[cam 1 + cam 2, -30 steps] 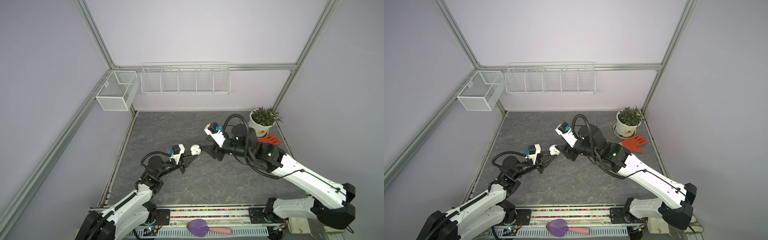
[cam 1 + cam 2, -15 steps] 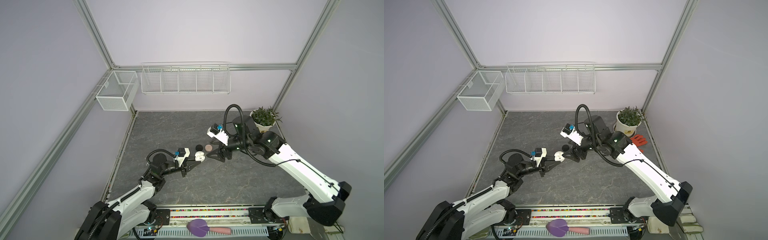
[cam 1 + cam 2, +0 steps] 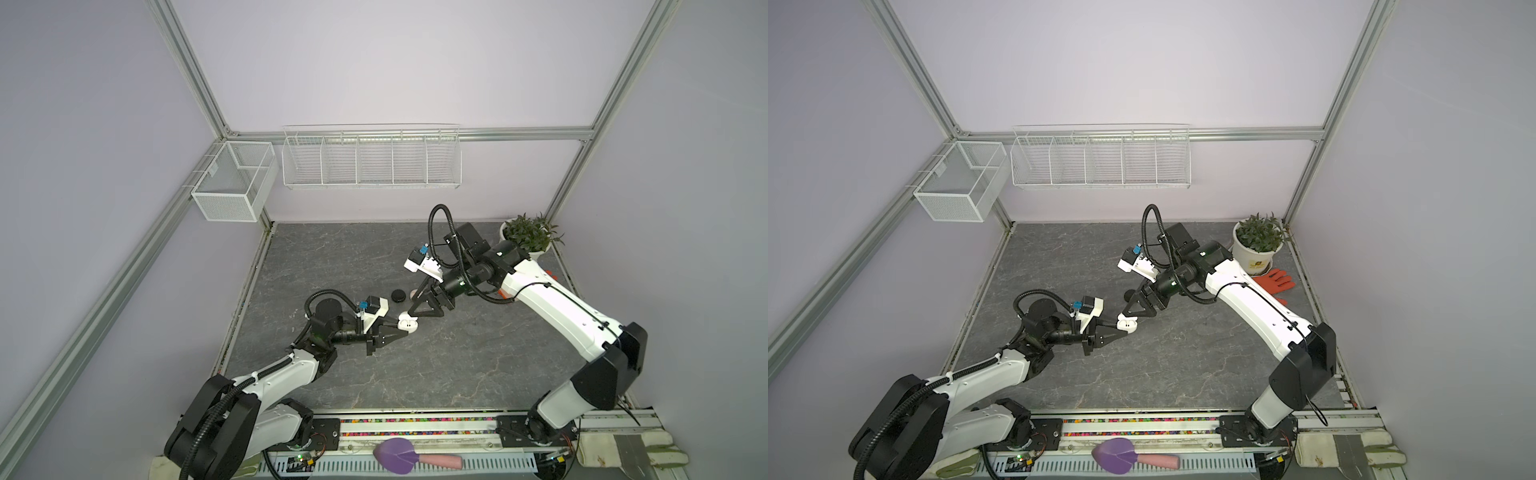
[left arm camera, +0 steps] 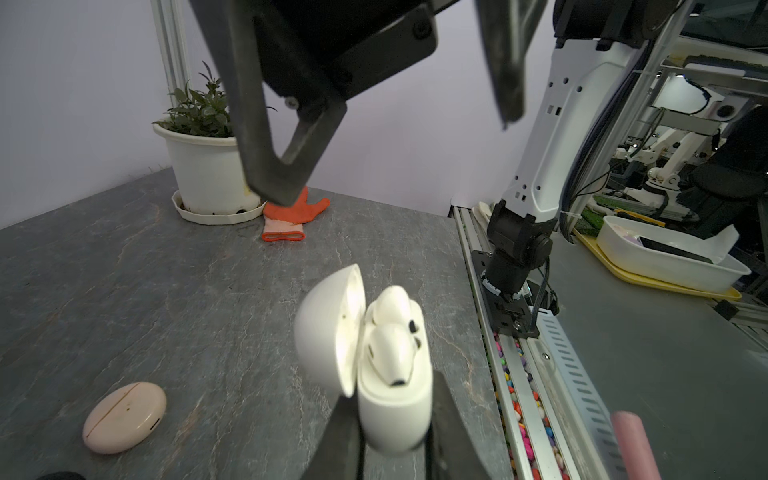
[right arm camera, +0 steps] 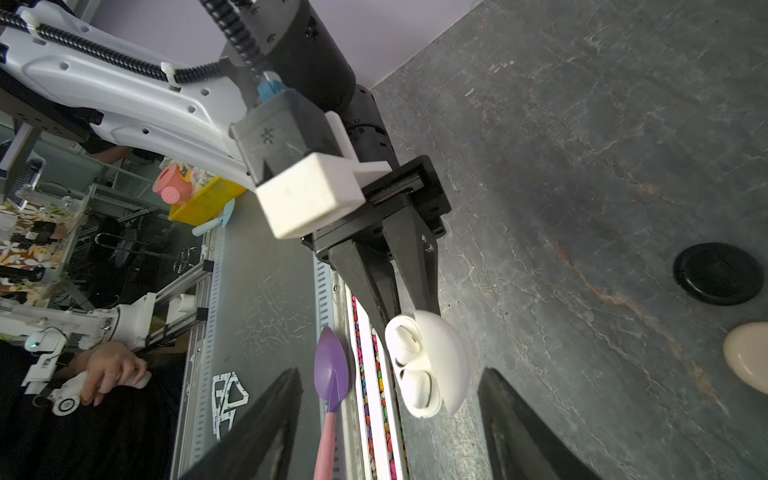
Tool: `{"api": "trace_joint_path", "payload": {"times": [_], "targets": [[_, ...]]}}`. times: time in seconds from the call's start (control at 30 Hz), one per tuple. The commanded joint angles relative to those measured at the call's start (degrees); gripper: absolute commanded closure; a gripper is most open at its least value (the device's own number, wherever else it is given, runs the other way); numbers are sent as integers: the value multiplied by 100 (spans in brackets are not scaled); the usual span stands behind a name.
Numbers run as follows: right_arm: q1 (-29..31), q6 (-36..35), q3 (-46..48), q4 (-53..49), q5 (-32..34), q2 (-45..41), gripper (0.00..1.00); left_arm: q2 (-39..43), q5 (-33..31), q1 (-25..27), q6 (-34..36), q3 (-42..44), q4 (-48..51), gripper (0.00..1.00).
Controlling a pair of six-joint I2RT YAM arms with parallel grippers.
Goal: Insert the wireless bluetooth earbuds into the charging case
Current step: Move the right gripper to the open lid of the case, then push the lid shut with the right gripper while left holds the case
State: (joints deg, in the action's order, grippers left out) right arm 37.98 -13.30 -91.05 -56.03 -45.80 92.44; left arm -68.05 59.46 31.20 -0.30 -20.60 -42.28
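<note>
Over grey marbled tabletop [image 3: 457,365], three cases: glossy white plastic case [image 4: 395,411] clamped in left claw [image 3: 399,331], lid up, two white earbuds [image 4: 392,349] inside; pale pink oval case [image 4: 124,422], black round case [image 5: 719,273] lying nearby. Right claw [image 4: 386,158] spread, empty.

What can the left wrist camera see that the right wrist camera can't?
Only the left wrist view shows the leafy green plant in a white pot and the orange fabric glove. Only the right wrist view shows the pink plastic watering can and a person's hand. Both show the open white plastic charging case with two white earbuds inside, and the pale pink oval case.
</note>
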Motion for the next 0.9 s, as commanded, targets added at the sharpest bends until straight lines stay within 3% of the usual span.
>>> {"api": "trace_joint_path", "payload": {"times": [0.0,0.87], "targets": [[36,-45,162,-195,-478,77,29,-28,250,42,189,99,-443,100],[257,-120,281,-487,-739,142,37,13,74,44,275,13,-126,100]]}}
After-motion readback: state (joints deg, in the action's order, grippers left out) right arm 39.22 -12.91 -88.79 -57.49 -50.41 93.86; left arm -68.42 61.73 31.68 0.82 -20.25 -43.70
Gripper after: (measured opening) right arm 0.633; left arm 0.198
